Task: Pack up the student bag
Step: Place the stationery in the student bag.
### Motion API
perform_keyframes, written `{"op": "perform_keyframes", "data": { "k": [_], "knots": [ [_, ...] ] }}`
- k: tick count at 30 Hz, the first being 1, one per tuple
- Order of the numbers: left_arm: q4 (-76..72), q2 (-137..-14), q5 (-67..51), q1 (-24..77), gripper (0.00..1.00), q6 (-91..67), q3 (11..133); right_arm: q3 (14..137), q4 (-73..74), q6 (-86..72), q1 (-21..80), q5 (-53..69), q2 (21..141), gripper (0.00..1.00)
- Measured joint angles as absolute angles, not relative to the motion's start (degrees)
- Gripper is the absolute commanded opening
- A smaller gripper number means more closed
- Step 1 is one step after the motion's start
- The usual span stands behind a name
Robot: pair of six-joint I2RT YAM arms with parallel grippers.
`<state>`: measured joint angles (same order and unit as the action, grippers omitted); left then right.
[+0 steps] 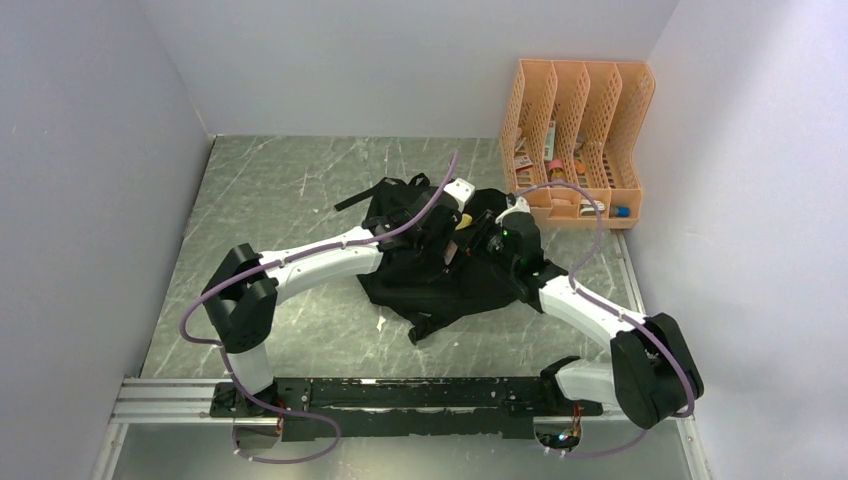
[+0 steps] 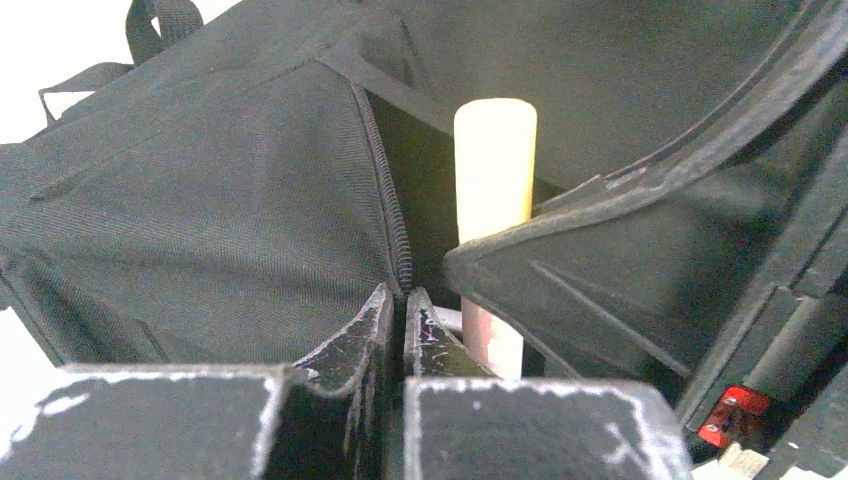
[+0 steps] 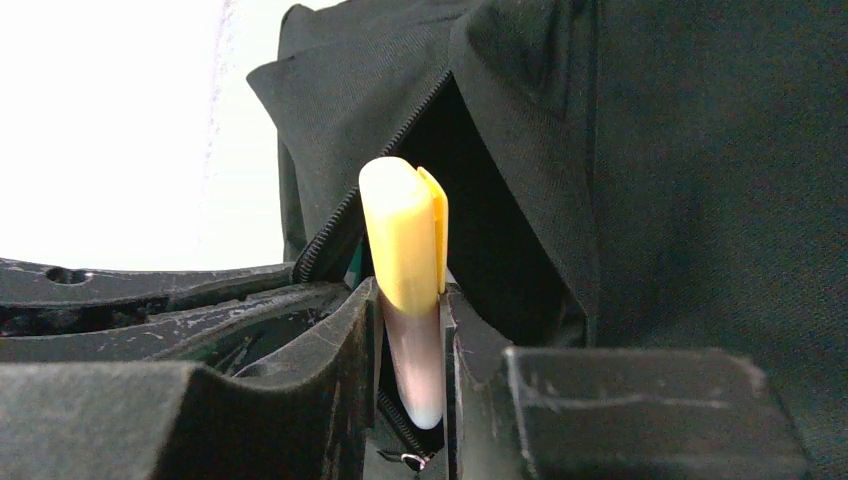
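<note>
The black student bag [image 1: 430, 285] lies in the middle of the table with its zip opening facing up. My left gripper [image 1: 447, 215] [image 2: 397, 300] is shut on the zip edge of the student bag [image 2: 200, 200], holding the opening apart. A marker with a yellow cap and pale barrel [image 3: 403, 230] is pinched upright in my right gripper [image 1: 487, 232] [image 3: 410, 300]. Its barrel end points into the dark opening of the student bag [image 3: 650, 180]. The left wrist view shows the same marker [image 2: 494, 170] beside a right finger [image 2: 600, 290]. The inside of the bag is dark and hidden.
An orange slotted file organiser [image 1: 575, 140] stands at the back right, with several small items in its slots. Grey walls close in the table on three sides. The bag's straps [image 1: 385, 195] spread toward the back left.
</note>
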<state>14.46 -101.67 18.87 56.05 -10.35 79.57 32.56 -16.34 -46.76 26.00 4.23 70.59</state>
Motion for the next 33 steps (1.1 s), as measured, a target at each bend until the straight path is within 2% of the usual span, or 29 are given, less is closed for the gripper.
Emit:
{"op": "perform_keyframes", "data": {
  "k": [13, 16, 21, 28, 33],
  "knots": [
    [14.5, -101.5, 18.9, 56.1, 0.05, -10.5, 79.6, 32.6, -16.1, -47.8, 26.5, 10.5, 75.2, 0.00],
    [14.6, -101.2, 18.9, 56.1, 0.05, -10.5, 79.6, 32.6, -16.6, -47.9, 26.5, 11.8, 76.8, 0.07],
    [15.1, -100.8, 18.9, 56.1, 0.05, -10.6, 79.6, 32.7, -17.0, -48.1, 26.6, 13.2, 79.1, 0.30],
    [15.4, -99.7, 18.9, 56.1, 0.05, -10.9, 79.2, 33.0, -18.0, -48.5, 26.8, 14.0, 79.2, 0.45],
    [15.4, -99.5, 18.9, 56.1, 0.05, -11.0, 79.1, 33.5, -17.3, -48.2, 26.9, 13.6, 78.0, 0.47]
  ]
}}
